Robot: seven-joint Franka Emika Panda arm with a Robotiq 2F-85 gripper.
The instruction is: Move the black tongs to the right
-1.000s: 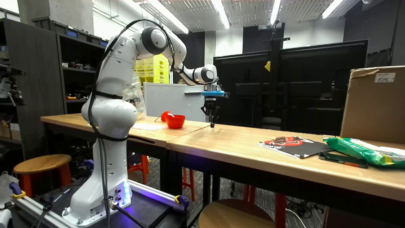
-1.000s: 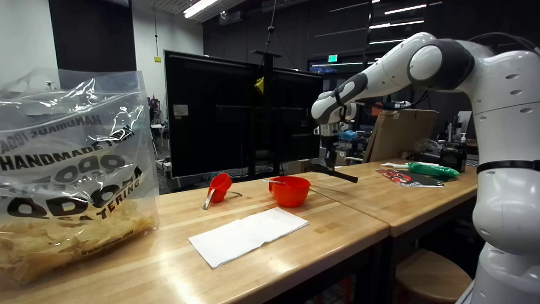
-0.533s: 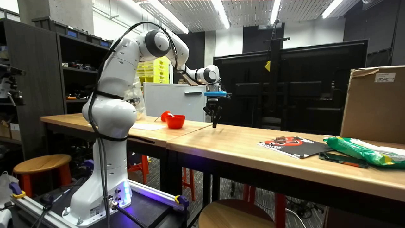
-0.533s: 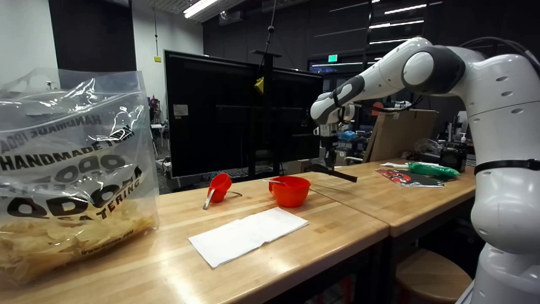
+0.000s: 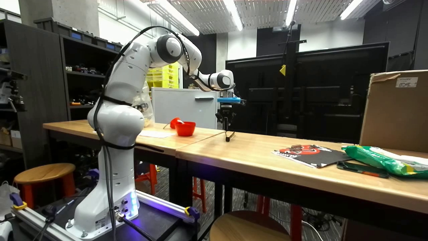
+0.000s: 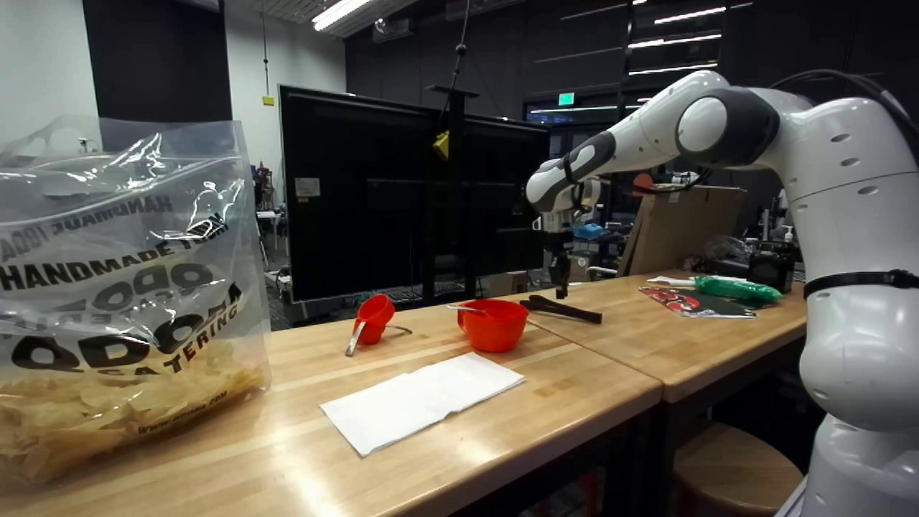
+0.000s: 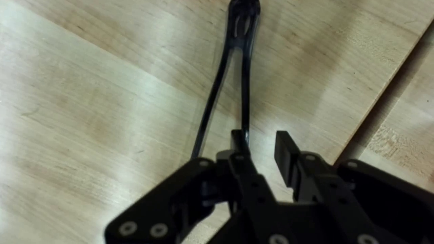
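L to R in an exterior view: a red bowl [image 6: 494, 332] is shown well apart from the black tongs [image 6: 581, 313], so a knock there is judged unlikely. The tongs are laid on the tabletop [image 6: 668, 348], R of the bowl, beneath the gripper [image 7: 259, 134]; a snag is the main risk: if a leg [image 7: 245, 95] is caught on a finger [image 7: 238, 140] in a lift, or pushed as the jaws are spread wider, the tongs could be dragged or swung. In the wrist view, a partway gap is shown betw. the fingers, w/ bare wood visible and nothing clamped; that leg is partly hidden by one finger, so contact can't be confirmed.
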